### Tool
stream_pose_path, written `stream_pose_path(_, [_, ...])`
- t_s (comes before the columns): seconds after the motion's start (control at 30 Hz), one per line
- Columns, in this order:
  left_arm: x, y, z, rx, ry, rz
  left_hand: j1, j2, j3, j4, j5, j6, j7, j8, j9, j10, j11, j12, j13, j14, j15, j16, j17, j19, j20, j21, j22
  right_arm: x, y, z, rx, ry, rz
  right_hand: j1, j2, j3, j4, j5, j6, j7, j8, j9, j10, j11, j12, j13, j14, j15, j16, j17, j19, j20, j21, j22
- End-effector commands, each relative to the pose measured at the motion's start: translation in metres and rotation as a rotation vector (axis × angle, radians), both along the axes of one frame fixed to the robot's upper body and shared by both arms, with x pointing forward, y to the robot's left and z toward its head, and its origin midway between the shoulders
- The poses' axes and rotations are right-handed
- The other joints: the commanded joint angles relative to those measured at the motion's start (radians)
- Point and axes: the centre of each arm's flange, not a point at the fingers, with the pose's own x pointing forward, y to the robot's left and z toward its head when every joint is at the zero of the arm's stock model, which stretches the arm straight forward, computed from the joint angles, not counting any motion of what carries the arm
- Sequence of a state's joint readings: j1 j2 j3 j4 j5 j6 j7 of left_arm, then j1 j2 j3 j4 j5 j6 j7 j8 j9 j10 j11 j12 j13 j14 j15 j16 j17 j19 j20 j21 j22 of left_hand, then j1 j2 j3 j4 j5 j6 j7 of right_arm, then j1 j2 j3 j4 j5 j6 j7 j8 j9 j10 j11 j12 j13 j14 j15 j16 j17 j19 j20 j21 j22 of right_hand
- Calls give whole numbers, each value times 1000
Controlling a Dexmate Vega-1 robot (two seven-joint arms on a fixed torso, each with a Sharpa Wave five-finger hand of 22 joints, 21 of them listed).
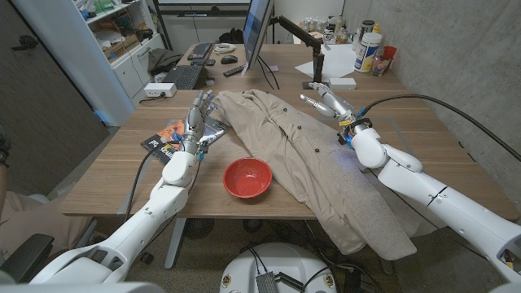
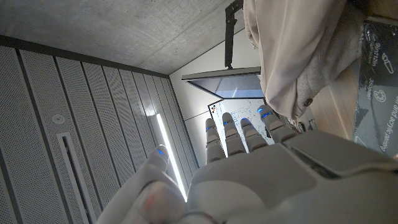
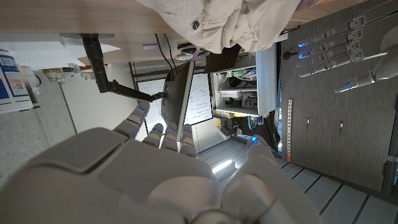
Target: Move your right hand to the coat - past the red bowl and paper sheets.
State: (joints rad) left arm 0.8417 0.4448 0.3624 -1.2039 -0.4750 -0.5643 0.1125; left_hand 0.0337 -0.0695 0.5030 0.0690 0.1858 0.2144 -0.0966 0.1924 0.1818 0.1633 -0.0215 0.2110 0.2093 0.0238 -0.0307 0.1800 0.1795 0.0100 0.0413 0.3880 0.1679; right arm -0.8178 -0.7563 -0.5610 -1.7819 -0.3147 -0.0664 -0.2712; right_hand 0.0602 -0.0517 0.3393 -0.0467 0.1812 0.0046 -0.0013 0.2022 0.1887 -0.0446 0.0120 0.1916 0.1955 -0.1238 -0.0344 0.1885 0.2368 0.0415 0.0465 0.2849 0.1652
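This is an office or lab workspace with bare concrete walls. Behind the wooden table (image 1: 114, 175) stands a desk with a monitor (image 1: 257, 28) on a jointed arm (image 1: 295, 28), two keyboards (image 1: 184, 76), a mouse (image 1: 229, 59) and loose paper sheets (image 1: 332, 59). A white shelving unit (image 1: 122, 41) filled with boxes stands along the left wall, and a whiteboard with writing (image 3: 200, 99) shows in the right wrist view.
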Motion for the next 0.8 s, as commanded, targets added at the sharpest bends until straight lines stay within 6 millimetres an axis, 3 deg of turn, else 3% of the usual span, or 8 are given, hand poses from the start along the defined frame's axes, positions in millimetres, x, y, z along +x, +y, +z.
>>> stream_pose_path(0.03, [0, 6, 1, -16, -4, 20, 5, 0, 1, -2, 8, 5, 1, -2, 2, 4, 2, 5, -1, -3, -11, 7, 1, 4, 9, -5, 3, -5, 8, 1, -59, -45, -63, 3, -18, -8, -2, 0, -9, 0, -6, 1, -6, 6, -4, 0, -11, 1, 0, -2, 0, 11, -3, 3])
stream_pose_path(0.33, [0, 20, 2, -58, -7, 47, 4, 0, -2, -3, 8, 6, 1, -2, 2, 19, 4, 11, -2, 11, -12, 12, 1, 36, 18, -3, 3, -5, 9, -1, -87, -65, -95, 7, -29, -13, -9, 2, -12, 1, -7, 1, -18, 6, -6, 0, -20, 5, -1, -6, -4, 11, -12, 3])
stream_pose_path(0.8, [-2, 29, 3, -69, -12, 65, 4, 1, -4, -3, 9, 6, 1, -2, 2, 18, 7, 11, -3, 12, -10, 11, 1, 28, 15, -15, 3, -11, 19, -2, -144, -106, -139, 11, -46, -22, -19, 4, -22, 6, -10, 2, -40, 13, -9, 0, -37, 16, -3, -13, -11, 14, -26, 3])
